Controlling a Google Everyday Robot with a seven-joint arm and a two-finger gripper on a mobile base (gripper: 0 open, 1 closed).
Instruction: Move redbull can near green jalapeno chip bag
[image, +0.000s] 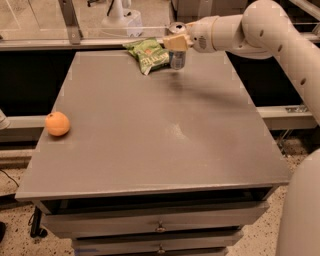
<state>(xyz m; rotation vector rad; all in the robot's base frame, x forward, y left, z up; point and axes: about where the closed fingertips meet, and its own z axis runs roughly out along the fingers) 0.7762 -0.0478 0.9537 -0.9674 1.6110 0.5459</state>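
Note:
The redbull can (177, 59) is a slim silver can with blue low on its side, upright at the far edge of the grey table (150, 135). My gripper (175, 41) is shut on the redbull can near its top, reaching in from the right. The can's base is at or just above the tabletop; I cannot tell which. The green jalapeno chip bag (148, 54) lies crinkled on the table just left of the can, almost touching it.
An orange (57, 123) sits near the table's left edge. My white arm (260, 30) spans the far right corner. Drawers run under the table's front edge (160, 227). A rail and glass stand behind the table.

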